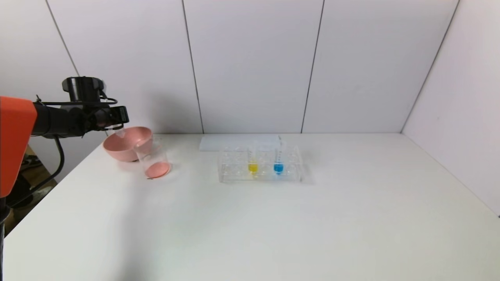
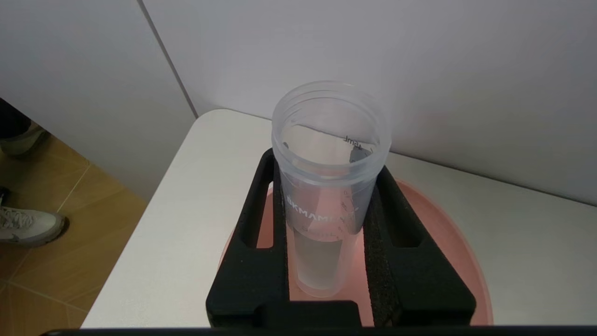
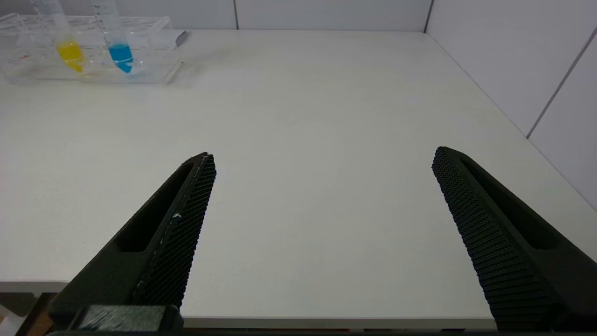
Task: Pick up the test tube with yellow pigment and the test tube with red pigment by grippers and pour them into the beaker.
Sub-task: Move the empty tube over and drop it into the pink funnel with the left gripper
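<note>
My left gripper (image 2: 326, 163) is shut on the test tube with red pigment (image 2: 329, 205), a clear marked tube that shows no liquid inside. It hangs above the pink bowl (image 2: 443, 242) at the table's back left, just beside the beaker (image 1: 153, 158), which has red-pink liquid at its base. The test tube with yellow pigment (image 1: 253, 162) stands upright in the clear rack (image 1: 234, 171) at mid-table. My right gripper (image 3: 324, 154) is open over the table's near right edge, far from the rack, with nothing between its fingers.
A blue-liquid tube (image 1: 278, 164) stands in the rack next to the yellow one. A flat white sheet (image 1: 218, 142) lies behind the rack. White walls close off the back and right. The table's left edge drops to the floor beside the bowl.
</note>
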Motion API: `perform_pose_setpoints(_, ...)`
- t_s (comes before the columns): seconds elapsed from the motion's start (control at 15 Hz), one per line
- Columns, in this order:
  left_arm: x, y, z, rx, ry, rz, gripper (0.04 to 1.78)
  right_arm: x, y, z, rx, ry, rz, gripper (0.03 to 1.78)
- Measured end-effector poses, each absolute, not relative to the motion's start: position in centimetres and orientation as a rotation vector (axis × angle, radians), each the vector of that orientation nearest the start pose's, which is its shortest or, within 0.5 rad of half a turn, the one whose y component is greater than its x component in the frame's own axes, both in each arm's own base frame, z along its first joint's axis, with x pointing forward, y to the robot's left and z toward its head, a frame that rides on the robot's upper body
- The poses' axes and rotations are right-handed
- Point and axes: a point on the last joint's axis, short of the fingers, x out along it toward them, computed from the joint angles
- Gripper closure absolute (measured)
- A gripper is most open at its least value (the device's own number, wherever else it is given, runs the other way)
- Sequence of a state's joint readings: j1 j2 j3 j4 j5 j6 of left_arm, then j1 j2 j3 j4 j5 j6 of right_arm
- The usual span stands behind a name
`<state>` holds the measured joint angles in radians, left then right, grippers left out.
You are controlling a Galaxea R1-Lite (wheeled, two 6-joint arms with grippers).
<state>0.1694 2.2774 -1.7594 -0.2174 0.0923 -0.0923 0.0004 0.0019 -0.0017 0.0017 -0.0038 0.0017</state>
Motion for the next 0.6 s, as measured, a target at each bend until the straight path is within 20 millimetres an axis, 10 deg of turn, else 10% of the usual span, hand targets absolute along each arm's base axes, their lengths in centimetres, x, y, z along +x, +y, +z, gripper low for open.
perform_pose_setpoints(0.6,48.3,8.5,15.8,-0.103,0.294,0.273,1.35,-2.3,0.0,7.6,0.001,0.002,-0.003,0.11)
